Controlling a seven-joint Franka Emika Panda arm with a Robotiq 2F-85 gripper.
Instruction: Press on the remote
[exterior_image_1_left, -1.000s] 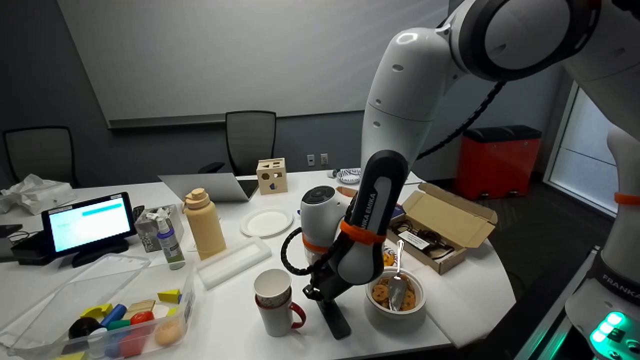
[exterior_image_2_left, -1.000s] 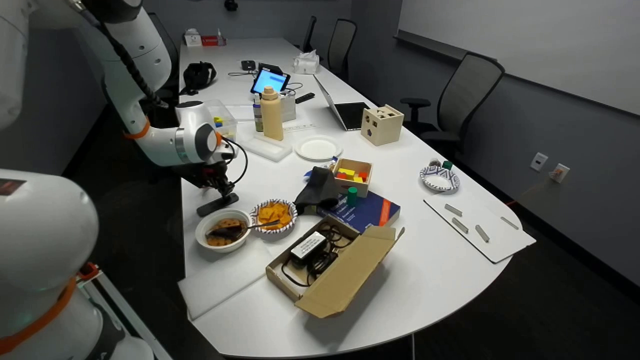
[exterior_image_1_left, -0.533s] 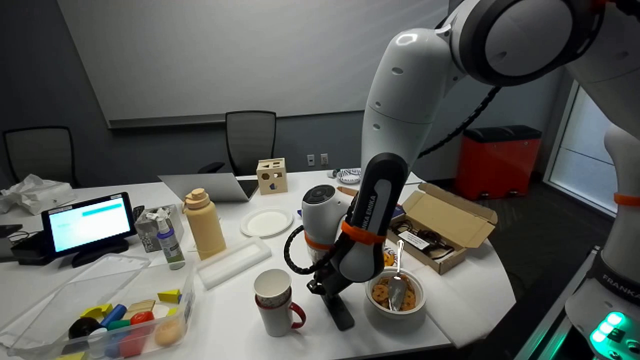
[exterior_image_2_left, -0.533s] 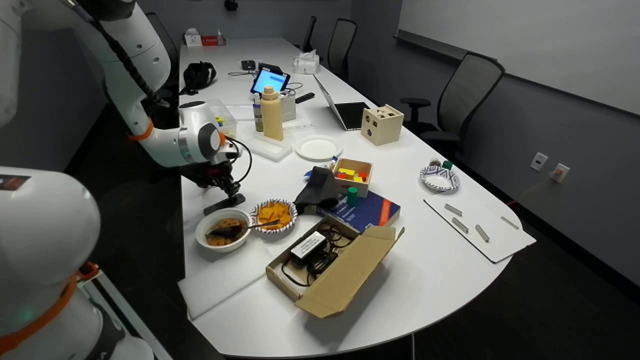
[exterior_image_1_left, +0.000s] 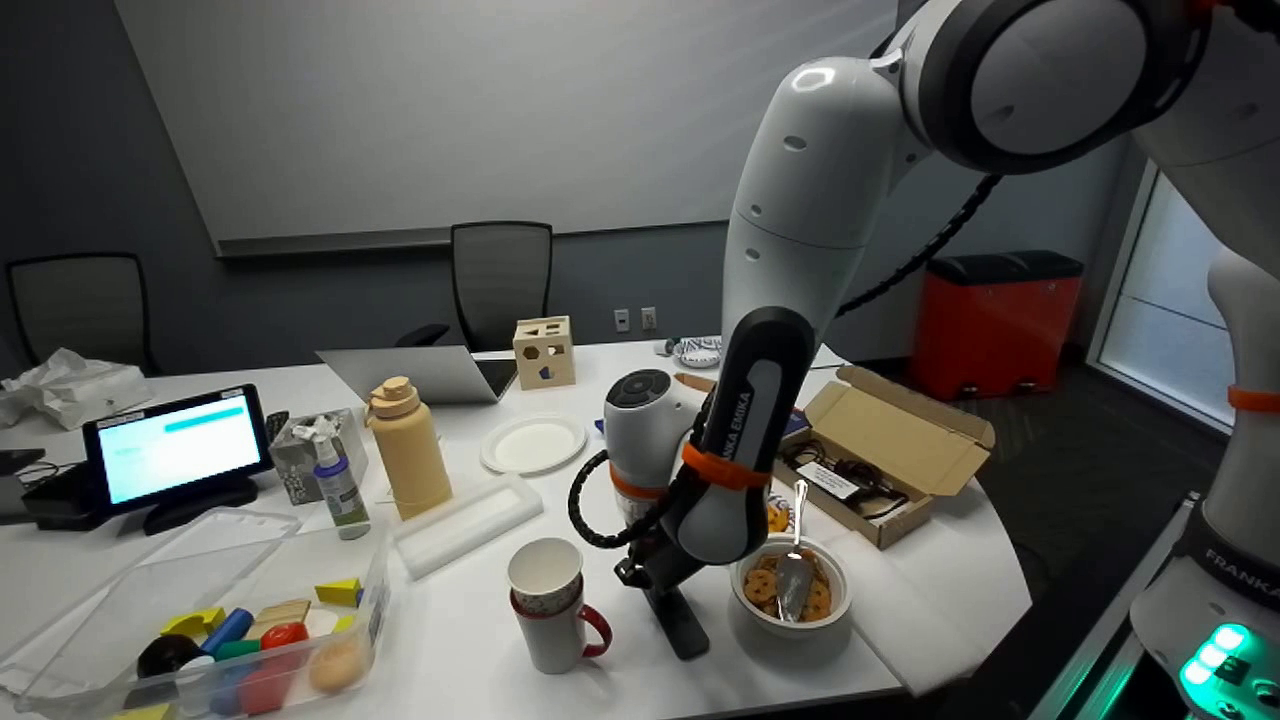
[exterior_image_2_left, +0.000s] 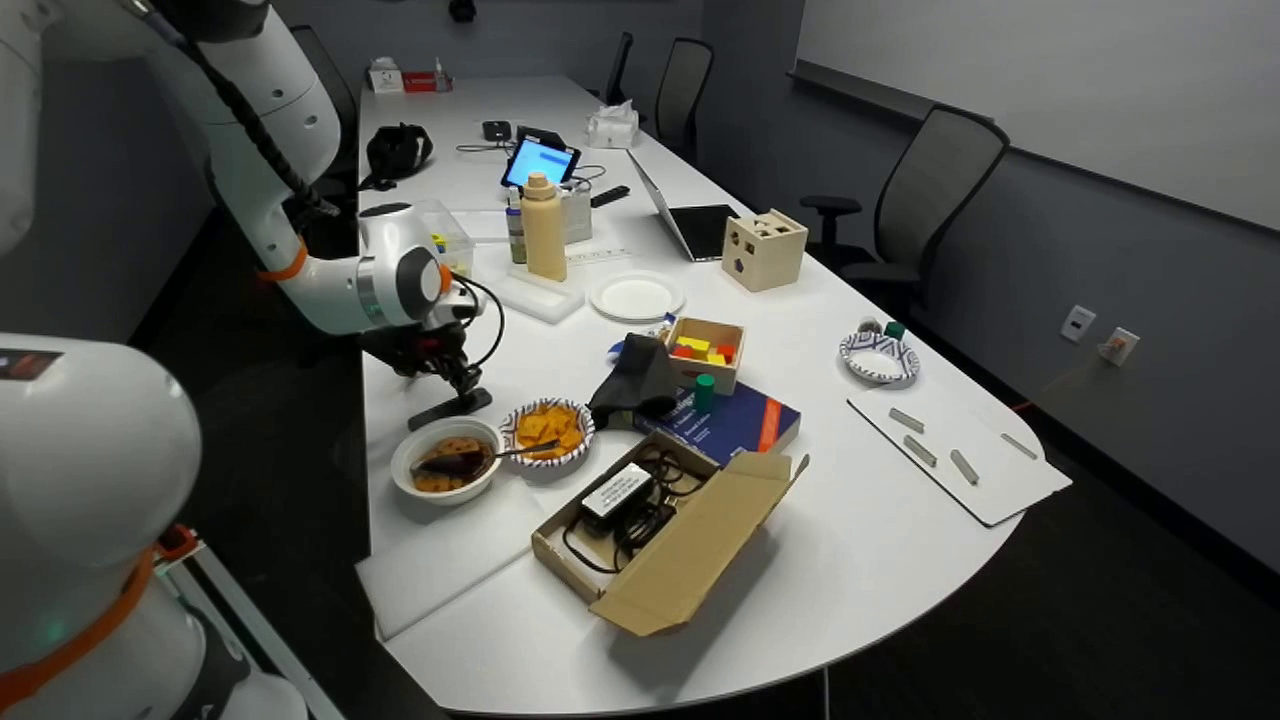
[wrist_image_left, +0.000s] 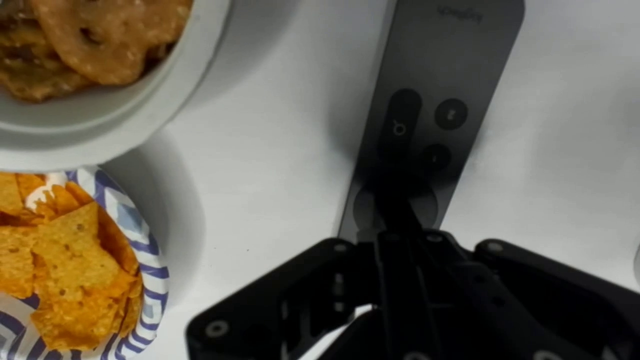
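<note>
The slim black remote (wrist_image_left: 452, 55) lies flat on the white table and runs under my gripper in the wrist view. Its round buttons and a large round pad show; its near end is hidden by the gripper. The remote also shows in both exterior views (exterior_image_1_left: 680, 630) (exterior_image_2_left: 432, 412). My gripper (wrist_image_left: 398, 220) has its fingers together with nothing between them. The fingertips are over the round pad, at the remote's upper face, and look to be touching it. The gripper is at the remote's far end in an exterior view (exterior_image_2_left: 466, 384).
A white mug (exterior_image_1_left: 550, 640) with a red handle and a cup in it stands beside the remote. A bowl of cookies (exterior_image_1_left: 838, 600) is on its other side. A bowl of chips (exterior_image_2_left: 585, 430) and an open cardboard box (exterior_image_2_left: 700, 550) lie farther along. Another black remote (exterior_image_2_left: 610, 196) lies by the tablet.
Between one second and half a second ago, the gripper and the remote shifted together a little, away from the table's near edge. Since then almost nothing has moved.
</note>
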